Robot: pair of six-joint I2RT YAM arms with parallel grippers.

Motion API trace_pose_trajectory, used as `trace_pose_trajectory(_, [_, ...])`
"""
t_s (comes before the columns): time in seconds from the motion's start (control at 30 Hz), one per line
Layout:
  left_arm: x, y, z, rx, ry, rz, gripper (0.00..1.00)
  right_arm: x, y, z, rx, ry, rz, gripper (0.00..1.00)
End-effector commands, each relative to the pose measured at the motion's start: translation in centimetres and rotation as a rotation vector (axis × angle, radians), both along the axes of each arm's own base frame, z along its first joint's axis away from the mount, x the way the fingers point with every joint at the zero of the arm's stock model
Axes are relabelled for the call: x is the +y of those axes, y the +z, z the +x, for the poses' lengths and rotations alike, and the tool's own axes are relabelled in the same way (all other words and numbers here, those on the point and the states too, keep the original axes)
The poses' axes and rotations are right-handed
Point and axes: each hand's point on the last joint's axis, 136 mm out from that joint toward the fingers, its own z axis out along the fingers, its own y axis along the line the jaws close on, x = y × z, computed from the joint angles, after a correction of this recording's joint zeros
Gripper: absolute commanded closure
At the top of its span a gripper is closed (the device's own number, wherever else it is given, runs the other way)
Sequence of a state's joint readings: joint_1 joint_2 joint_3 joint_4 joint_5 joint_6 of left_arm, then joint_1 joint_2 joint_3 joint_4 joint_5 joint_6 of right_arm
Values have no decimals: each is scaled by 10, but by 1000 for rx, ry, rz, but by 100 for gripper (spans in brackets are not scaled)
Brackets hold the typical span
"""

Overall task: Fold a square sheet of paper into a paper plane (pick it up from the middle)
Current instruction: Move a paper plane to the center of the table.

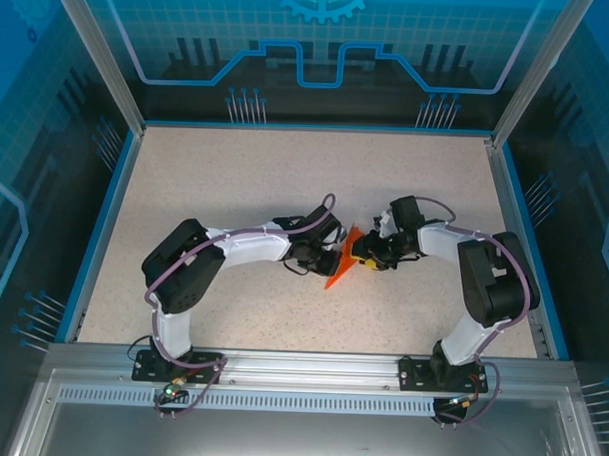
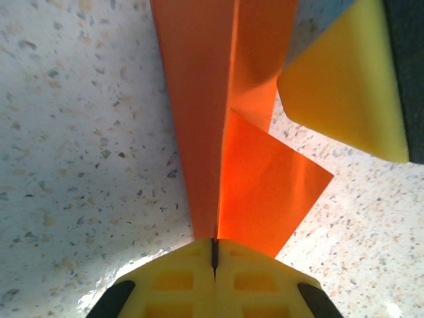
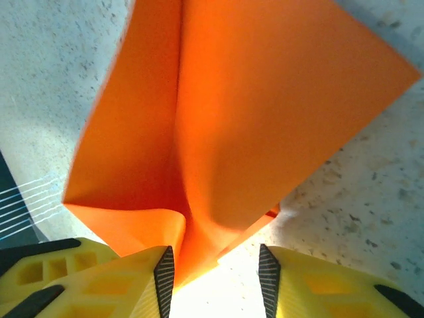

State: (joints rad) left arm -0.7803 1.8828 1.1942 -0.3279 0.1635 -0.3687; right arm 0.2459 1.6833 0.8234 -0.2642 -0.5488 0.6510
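Observation:
The paper plane (image 1: 340, 265) is a bright orange folded sheet standing on edge at the table's middle, between my two grippers. My left gripper (image 1: 325, 260) comes at it from the left. In the left wrist view its yellow jaws (image 2: 214, 248) are pressed together, with the orange folds (image 2: 212, 132) rising straight out of the seam. My right gripper (image 1: 365, 257) faces it from the right and stands open (image 3: 215, 268). The paper's lower corner (image 3: 232, 119) dips between its fingers and lies against the left pad (image 3: 164, 275). A yellow finger (image 2: 351, 79) of the right gripper is beside the paper.
The speckled beige table (image 1: 236, 186) has a blue rim and clear walls on three sides. The arm bases are bolted to a metal rail (image 1: 310, 366) at the near edge.

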Motion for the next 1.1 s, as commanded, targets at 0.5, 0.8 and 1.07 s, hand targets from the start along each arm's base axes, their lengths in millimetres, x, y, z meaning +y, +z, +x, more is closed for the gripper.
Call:
trace_pose_trajectory(0.5, [-4,73,19,7,118,-286,99,16,51,-8,-38,-55,284,51])
trace_pose_trajectory(0.8, [-6,80,18,15,117,-321,99,12,67,-2,-59,-98,362,47])
trace_pose_trajectory(1.07, [-7,78,17,17,103,-316,98,15,74,-2,-58,-99,396,48])
